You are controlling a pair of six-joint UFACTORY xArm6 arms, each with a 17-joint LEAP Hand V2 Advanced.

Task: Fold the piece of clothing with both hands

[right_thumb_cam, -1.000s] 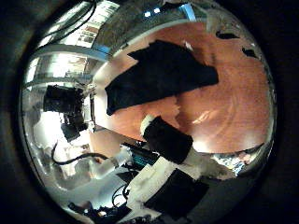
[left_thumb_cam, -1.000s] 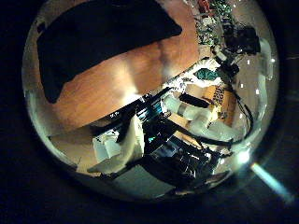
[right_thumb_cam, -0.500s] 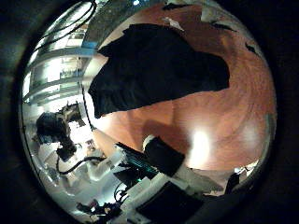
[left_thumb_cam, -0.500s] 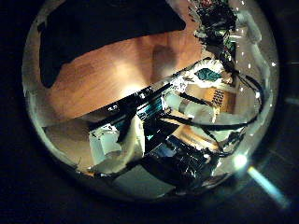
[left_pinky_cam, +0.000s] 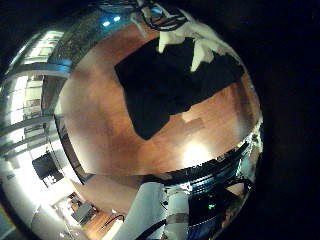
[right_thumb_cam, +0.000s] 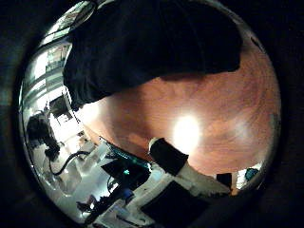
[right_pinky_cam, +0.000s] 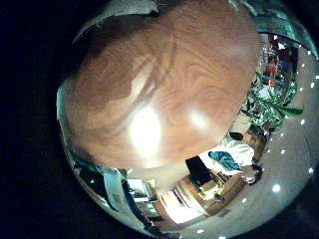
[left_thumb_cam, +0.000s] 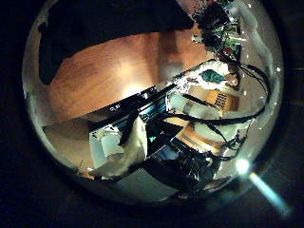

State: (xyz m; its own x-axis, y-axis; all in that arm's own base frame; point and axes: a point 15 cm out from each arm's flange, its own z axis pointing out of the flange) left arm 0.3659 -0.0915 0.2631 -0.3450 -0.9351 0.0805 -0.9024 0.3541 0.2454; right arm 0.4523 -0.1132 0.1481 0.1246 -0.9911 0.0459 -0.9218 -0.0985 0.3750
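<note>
— Since a second ago, our right palm view has closed on the dark garment (right_thumb_cam: 152, 47), held up above the wooden table (right_thumb_cam: 218, 114).
— We're lifting and moving it; fingers: cannot tell.

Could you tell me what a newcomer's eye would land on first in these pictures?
First, the dark piece of clothing held up over the glossy brown wooden table; it fills much of the right thumb side palm view, so it is close to that palm. In the left little finger side palm view, pale fingers reach over the cloth's edge.
</note>
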